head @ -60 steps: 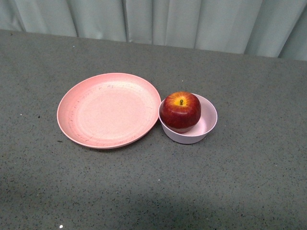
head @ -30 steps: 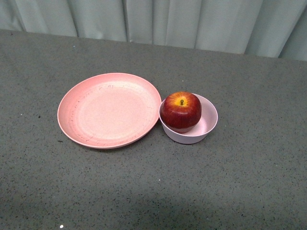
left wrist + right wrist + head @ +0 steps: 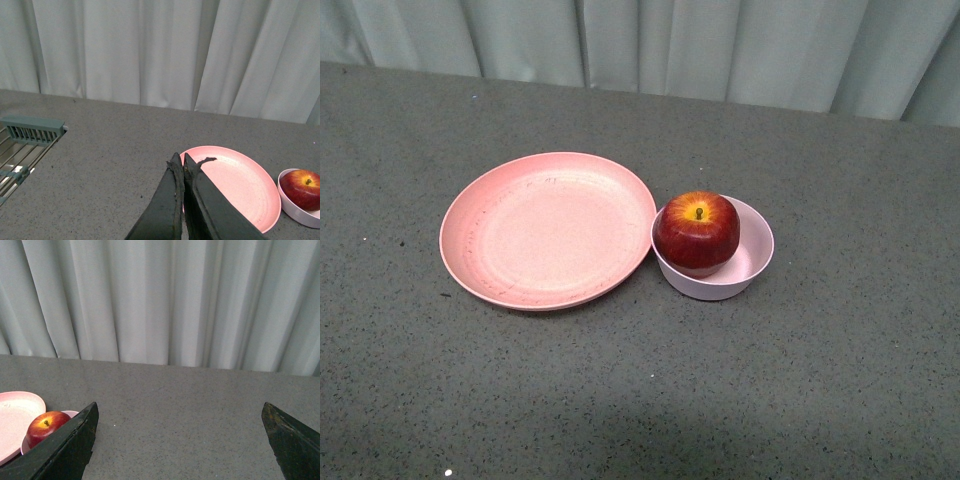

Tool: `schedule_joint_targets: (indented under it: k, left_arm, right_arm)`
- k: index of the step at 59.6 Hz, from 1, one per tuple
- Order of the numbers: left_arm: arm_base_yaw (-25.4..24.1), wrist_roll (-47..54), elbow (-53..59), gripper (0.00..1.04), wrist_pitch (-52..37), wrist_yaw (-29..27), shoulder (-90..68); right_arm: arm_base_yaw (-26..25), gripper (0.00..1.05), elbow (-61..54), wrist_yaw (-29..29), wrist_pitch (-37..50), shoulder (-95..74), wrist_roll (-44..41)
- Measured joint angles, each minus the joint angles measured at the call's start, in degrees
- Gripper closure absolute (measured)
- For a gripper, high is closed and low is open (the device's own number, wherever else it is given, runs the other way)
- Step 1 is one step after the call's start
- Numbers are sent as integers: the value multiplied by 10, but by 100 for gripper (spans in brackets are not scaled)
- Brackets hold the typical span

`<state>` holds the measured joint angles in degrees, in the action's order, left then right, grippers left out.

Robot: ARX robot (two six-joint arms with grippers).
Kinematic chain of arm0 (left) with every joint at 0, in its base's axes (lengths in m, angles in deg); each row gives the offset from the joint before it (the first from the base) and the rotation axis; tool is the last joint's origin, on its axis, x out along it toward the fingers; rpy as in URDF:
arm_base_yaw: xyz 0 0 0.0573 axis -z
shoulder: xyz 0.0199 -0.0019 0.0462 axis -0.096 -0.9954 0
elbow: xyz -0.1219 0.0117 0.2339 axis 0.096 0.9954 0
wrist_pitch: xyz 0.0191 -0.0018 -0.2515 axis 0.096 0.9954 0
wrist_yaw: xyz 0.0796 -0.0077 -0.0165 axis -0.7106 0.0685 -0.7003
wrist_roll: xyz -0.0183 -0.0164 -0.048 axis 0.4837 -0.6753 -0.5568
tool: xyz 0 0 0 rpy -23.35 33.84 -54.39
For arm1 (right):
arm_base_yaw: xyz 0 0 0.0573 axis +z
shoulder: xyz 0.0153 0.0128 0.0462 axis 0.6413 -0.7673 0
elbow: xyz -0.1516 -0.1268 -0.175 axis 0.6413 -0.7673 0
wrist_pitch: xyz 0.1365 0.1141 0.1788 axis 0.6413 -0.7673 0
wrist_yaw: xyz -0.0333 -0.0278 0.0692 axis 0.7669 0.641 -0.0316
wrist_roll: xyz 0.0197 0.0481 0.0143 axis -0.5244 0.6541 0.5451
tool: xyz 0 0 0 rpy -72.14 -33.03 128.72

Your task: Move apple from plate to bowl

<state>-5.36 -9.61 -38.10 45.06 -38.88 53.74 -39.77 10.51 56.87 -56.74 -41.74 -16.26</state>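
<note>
On the grey speckled tabletop (image 3: pixel 800 380) we see two containers side by side, w/ pale curtains (image 3: pixel 720 45) hanging behind the far edge. The apple (image 3: pixel 696 232) sits inside the bowl (image 3: pixel 752 262), stem up, its yellow-orange patch facing us; it fills most of the bowl and rises well above the rim, leaning toward the side nearest the plate. The plate (image 3: pixel 548 230) lies just left of the bowl, their rims touching or v. nearly so (we cannot tell which from the front view). The plate holds nothing; only faint speckles and a few dark marks near its far rim show on it.

Neither arm shows in the front view. In the left wrist view we see the left gripper (image 3: pixel 183 172) w/ its two dark fingers pressed together, no gap btwn them and nothing held. It hovers above the table on the near side of the plate (image 3: pixel 240 180), and the apple (image 3: pixel 302 182) in the bowl (image 3: pixel 295 210) shows well off to the side of it. A teal slatted rack (image 3: pixel 33 129) sits at the table's edge in that same view.

In the right wrist view the right gripper (image 3: pixel 180 440) stands wide, its two dark fingers at opposite sides of the frame w/ bare table btwn them, holding nothing. Past one finger we glimpse the apple (image 3: pixel 45 426), a sliver of the bowl (image 3: pixel 70 414) and part of the plate (image 3: pixel 17 415), all well apart from this gripper.
</note>
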Motion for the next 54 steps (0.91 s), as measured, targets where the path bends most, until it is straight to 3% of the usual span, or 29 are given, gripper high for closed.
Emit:
schedule_joint_targets:
  k: [4, 15, 31, 46, 54]
  left_arm:
    - [0, 0, 0, 101, 82, 1, 70]
    - [0, 0, 0, 99, 86, 2, 83]
    - [0, 0, 0, 55, 87, 2, 83]
    - [0, 1, 0, 5, 87, 1, 83]
    - [0, 1, 0, 7, 87, 1, 83]
  right_arm:
    - [0, 9, 0, 0, 0, 0, 0]
    - [0, 9, 0, 0, 0, 0, 0]
    - [0, 9, 0, 0, 0, 0, 0]
    - [0, 9, 0, 0, 0, 0, 0]
    - [0, 9, 0, 0, 0, 0, 0]
